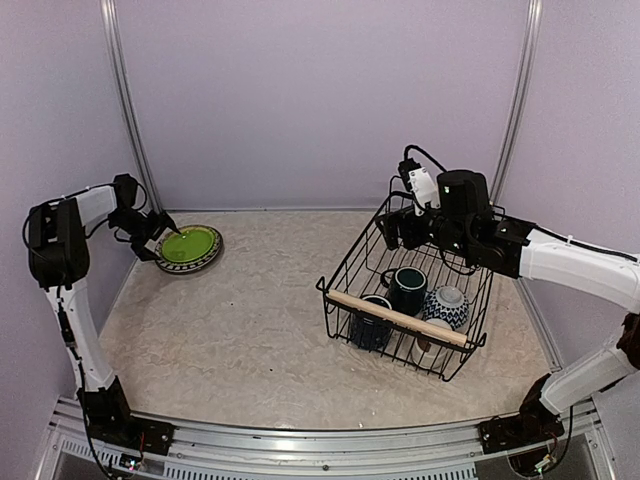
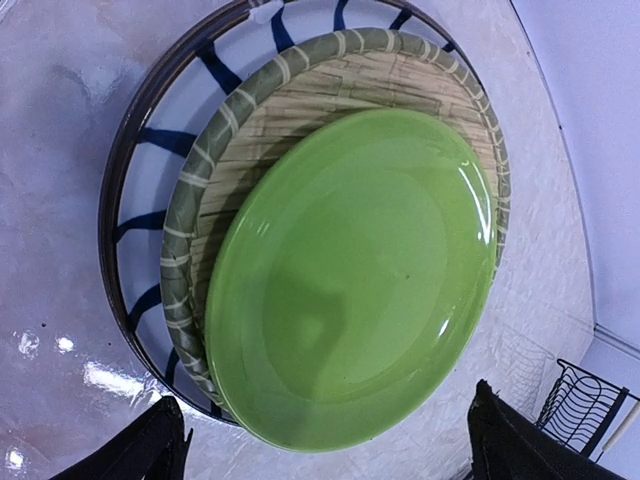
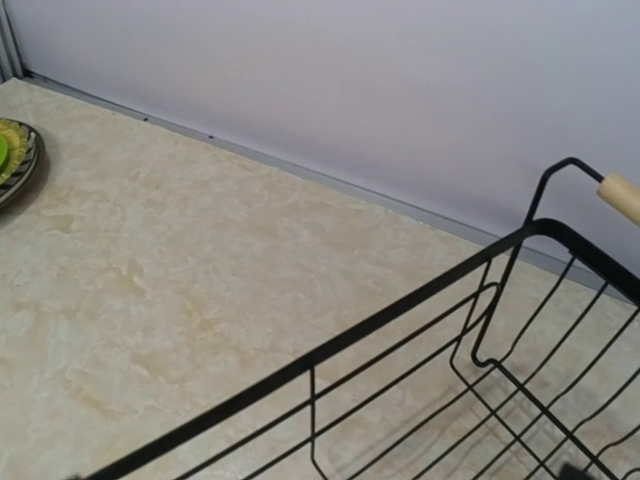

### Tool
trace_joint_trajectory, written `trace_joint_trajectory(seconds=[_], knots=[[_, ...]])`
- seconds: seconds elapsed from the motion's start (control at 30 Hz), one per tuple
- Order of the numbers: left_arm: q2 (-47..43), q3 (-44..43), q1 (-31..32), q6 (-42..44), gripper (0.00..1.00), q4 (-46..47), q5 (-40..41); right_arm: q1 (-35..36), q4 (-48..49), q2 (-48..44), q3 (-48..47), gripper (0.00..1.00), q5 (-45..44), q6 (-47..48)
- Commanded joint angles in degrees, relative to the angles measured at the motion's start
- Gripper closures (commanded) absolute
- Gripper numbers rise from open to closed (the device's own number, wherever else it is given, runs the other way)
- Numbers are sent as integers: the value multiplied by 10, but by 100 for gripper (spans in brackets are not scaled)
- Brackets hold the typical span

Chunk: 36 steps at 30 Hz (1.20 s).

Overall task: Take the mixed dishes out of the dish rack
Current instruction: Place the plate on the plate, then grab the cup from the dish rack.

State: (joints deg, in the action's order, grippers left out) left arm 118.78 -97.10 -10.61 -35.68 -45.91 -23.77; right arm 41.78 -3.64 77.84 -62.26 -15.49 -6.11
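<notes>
The lime green plate (image 2: 350, 280) lies on the tan lattice plate (image 2: 300, 90), which lies on the gray plate with dark blue marks (image 2: 150, 160); the stack (image 1: 188, 248) sits at the far left of the table. My left gripper (image 1: 160, 240) hovers at the stack's left edge, open and empty, its fingers (image 2: 160, 445) wide apart. The black wire dish rack (image 1: 345, 270) on the right holds two dark mugs (image 1: 408, 288) (image 1: 371, 325), the blue-white bowl (image 1: 447, 306) and a small metal cup (image 1: 432, 342). My right gripper (image 1: 392, 230) is over the rack's far end; its jaws are hidden.
The rack's near wooden rod handle (image 1: 400, 318) crosses above the mugs. The right wrist view shows the rack's rim (image 3: 420, 290), the far handle's end (image 3: 620, 197) and the plate stack (image 3: 12, 160) at the left edge. The back wall is close behind.
</notes>
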Motion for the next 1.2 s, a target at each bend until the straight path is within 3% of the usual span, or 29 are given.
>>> trace_joint_trajectory(seconds=[0.0, 0.57, 1.17], knots=[[-41, -6, 8, 10, 5, -2, 25, -8, -21, 1, -8, 0, 1, -16], [-191, 60, 50, 30, 1, 53, 48, -54, -164, 68, -69, 0, 2, -75], [-249, 74, 86, 34, 1, 66, 32, -109, -309, 177, -138, 0, 154, -97]])
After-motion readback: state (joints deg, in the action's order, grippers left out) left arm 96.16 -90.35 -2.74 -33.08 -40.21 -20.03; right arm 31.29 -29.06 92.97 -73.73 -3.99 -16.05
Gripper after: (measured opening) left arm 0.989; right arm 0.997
